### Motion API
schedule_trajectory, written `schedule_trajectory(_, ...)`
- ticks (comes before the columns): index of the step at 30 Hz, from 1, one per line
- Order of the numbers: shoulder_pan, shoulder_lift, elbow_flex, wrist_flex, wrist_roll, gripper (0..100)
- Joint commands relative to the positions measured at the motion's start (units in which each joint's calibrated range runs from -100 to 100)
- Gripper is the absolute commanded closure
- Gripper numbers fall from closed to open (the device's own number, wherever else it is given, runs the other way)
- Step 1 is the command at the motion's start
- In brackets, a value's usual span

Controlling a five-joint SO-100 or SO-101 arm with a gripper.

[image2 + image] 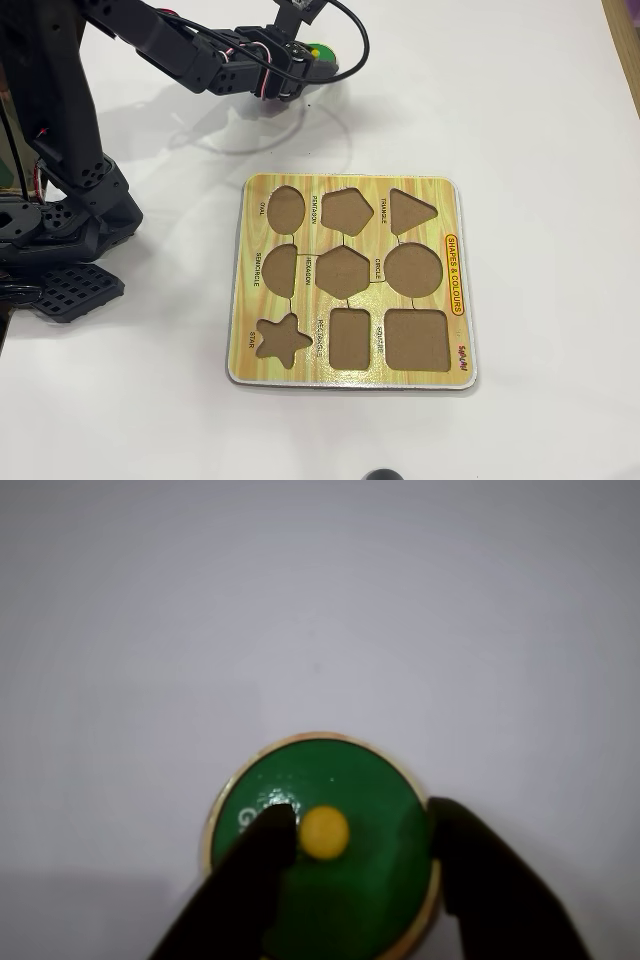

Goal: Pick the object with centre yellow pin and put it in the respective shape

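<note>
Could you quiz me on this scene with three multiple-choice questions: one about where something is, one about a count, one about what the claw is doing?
1. Where is the green disc?
A. on the bare white table beyond the puzzle board
B. in the star cut-out
C. in the square cut-out

2. How many cut-outs does the board have?
A. six
B. nine
C. twelve

3. How is the gripper set?
A. far from the disc
B. open, fingers on either side of the yellow knob
C. holding the board

Answers: 1 A, the overhead view shows the disc under the arm, off the board. 2 B, three rows of three. 3 B, the wrist view shows both dark fingers flanking the knob.
</note>
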Motion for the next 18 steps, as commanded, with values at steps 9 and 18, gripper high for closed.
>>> schedule_trajectory(9, -0.4, -0.5, -1.5, -0.8, -0.2, 91)
schedule_trajectory(18, -0.5, -0.5, -1.4, -0.8, -0.2, 99)
